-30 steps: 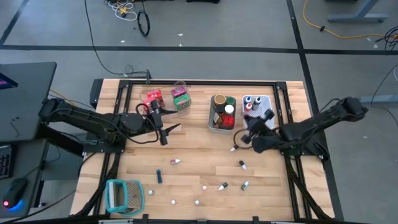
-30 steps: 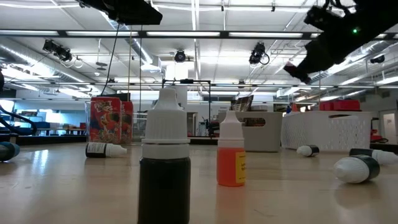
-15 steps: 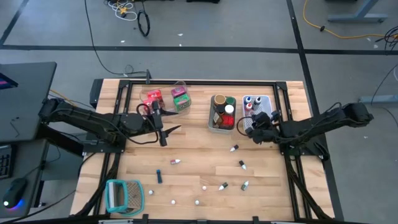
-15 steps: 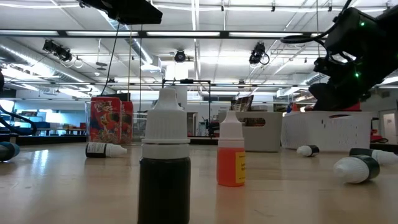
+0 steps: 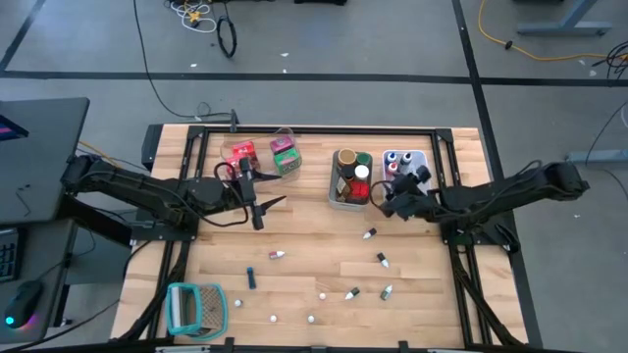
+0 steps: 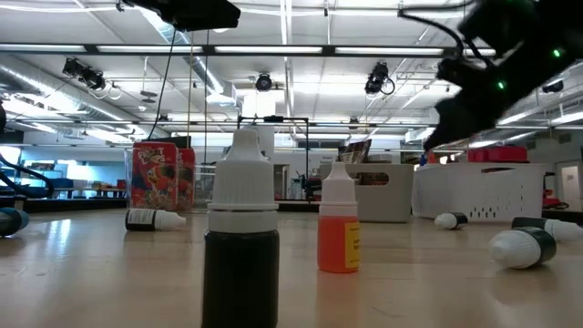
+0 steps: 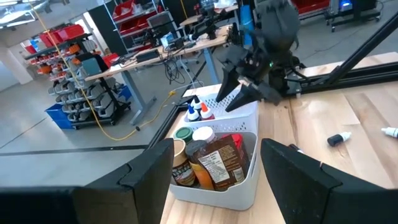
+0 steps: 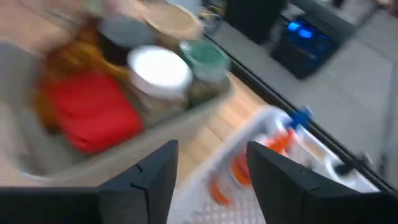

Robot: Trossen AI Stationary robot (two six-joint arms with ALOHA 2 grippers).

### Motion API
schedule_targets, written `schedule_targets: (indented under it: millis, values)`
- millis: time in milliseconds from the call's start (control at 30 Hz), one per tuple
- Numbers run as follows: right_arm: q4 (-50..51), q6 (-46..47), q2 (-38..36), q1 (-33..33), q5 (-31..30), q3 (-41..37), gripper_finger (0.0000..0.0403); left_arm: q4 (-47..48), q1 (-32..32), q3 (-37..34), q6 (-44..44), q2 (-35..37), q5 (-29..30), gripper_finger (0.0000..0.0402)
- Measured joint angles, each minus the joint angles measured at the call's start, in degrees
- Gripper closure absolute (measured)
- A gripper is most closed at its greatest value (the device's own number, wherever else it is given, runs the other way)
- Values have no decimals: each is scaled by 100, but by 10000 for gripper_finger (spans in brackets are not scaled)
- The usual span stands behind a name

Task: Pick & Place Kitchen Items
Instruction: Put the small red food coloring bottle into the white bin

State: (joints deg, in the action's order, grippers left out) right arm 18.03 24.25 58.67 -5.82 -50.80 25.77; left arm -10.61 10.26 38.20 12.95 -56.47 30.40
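dark jointed arms (black tools)

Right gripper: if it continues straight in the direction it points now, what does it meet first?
Probably the grey bin of jars, with the white bin of bottles beside it; the right gripper is open, and depth is uncertain.

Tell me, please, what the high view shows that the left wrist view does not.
Only the high view shows the teal-and-white holder, the red packet, the green packet and the left tool, open. Only the left wrist view shows labels on the brown jar and the room's workbenches. Both show the grey bin, the white bin and the right tool, open, above them.
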Motion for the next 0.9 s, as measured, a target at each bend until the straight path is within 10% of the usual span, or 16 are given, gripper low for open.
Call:
schedule_targets:
  millis: [400, 900]
  values:
    - [-1013, -231, 22, -188, 3605, 637, 186, 189, 0, 0, -157, 0, -321, 150]
    - [-1600, -1148, 1669, -810, 4226, 313, 185, 211, 0, 0, -289, 0, -972, 150]
